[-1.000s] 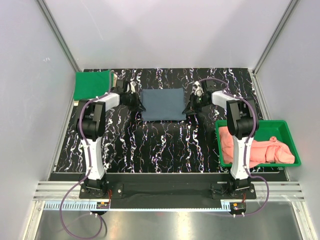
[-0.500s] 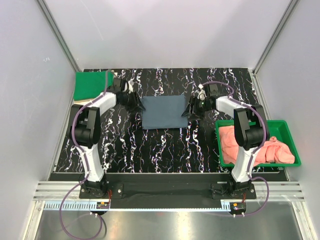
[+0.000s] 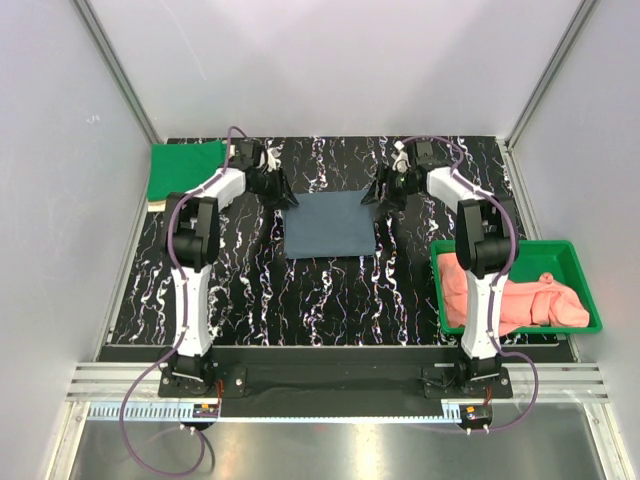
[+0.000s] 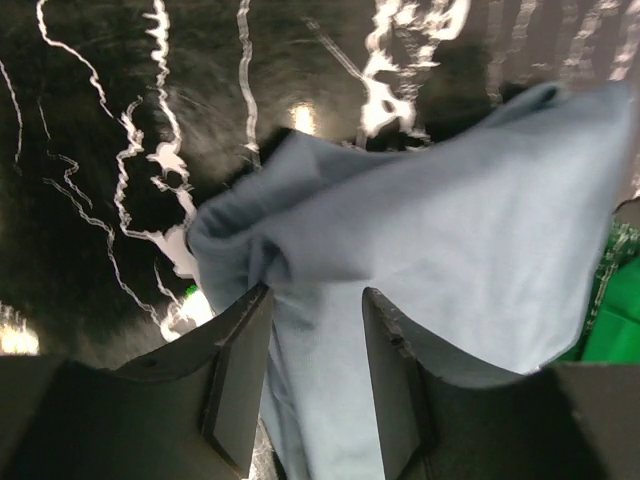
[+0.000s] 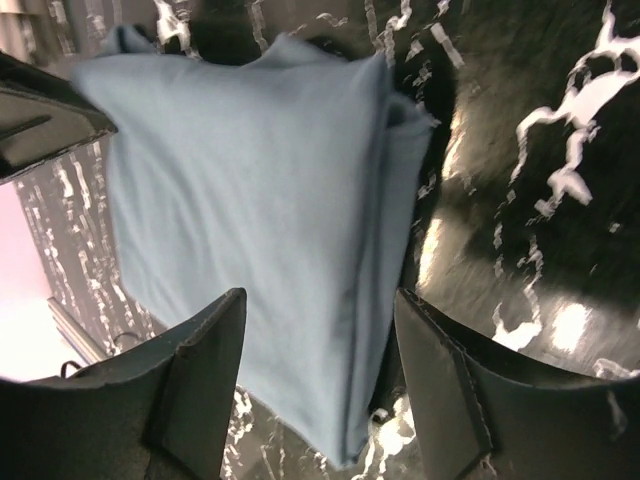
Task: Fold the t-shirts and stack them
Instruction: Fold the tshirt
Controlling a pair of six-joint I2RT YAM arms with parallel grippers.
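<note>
The slate blue-grey t-shirt [image 3: 328,226] lies folded in the middle of the bench [image 3: 330,300]. The left jaws sit at its 10 o'clock corner and the right jaws at its 2 o'clock corner. Both pairs of jaws stand apart with a gap between them. Cloth shows in each gap, but it lies loose and nothing is pinched.

What could go wrong? In the left wrist view the corner [image 4: 235,245] is bunched up and puffy, right by the jaw tips. If the left arm [image 3: 195,230] pulls away low, a tip could hook that lump and drag the fold open. In the right wrist view the stacked layers at the shirt's edge [image 5: 385,200] lie close to one jaw. A low sideways move there could peel the top layer back. Going straight up first looks safer to me.

There is lots of open bench at 6 o'clock from the shirt. At 12 o'clock only a thin strip is left before the back wall [image 3: 330,70]. The green t-shirt [image 3: 183,170] sits in the 10 o'clock corner, near the left jaws. The green tray [image 3: 500,245] with the salmon-pink t-shirts [image 3: 510,300] sits at 4 o'clock, well apart from the shirt but close to the right arm [image 3: 480,235].
</note>
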